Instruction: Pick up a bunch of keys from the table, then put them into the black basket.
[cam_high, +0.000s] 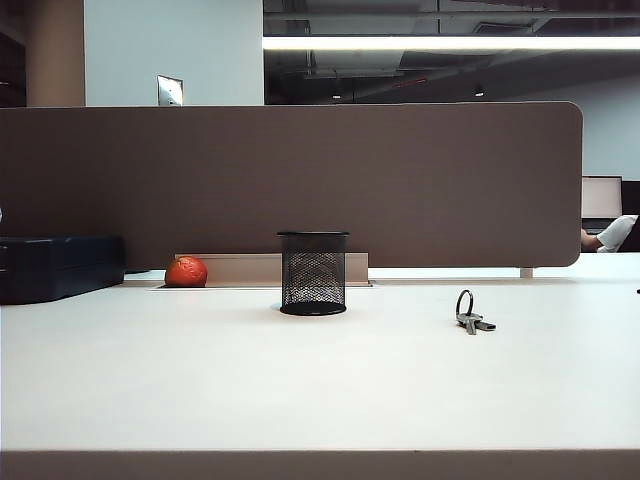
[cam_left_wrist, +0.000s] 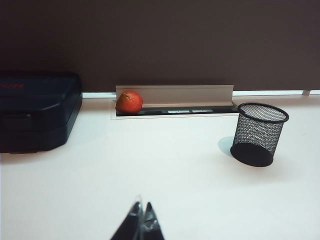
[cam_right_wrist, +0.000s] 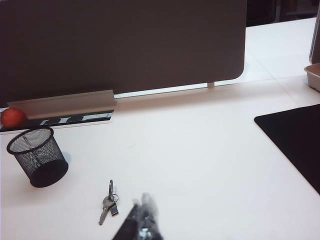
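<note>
Table (cam_high: 200, 390) off-white, wide, backed by brown divider panel (cam_high: 290, 180) along the far edge. Working left to right in the exterior view:

Dark blue box (cam_high: 55, 265) at far left, against the panel. Orange-red fruit (cam_high: 186, 272) next, sitting in the cable slot at the panel's foot, at about ten o'clock from the black basket (cam_high: 313, 273). Basket stands upright near table centre, nothing visible inside through the mesh. Bunch of keys (cam_high: 472, 315) lies on the table well apart from the basket, at roughly four o'clock from it; ring stands on edge, grey keys flat beside it.

Neither arm shows in the exterior view.

Left gripper (cam_left_wrist: 141, 222): fingertips pressed together, nothing between them, above bare table. Basket sits at about two o'clock from it, fruit near twelve.

Right gripper (cam_right_wrist: 142, 220): blurred, fingers together, holding nothing. Keys (cam_right_wrist: 109, 202) lie just beside it at about ten o'clock, not touching. Basket (cam_right_wrist: 37, 156) further off, same side. Black mat (cam_right_wrist: 295, 137) covers the table at about two o'clock.
</note>
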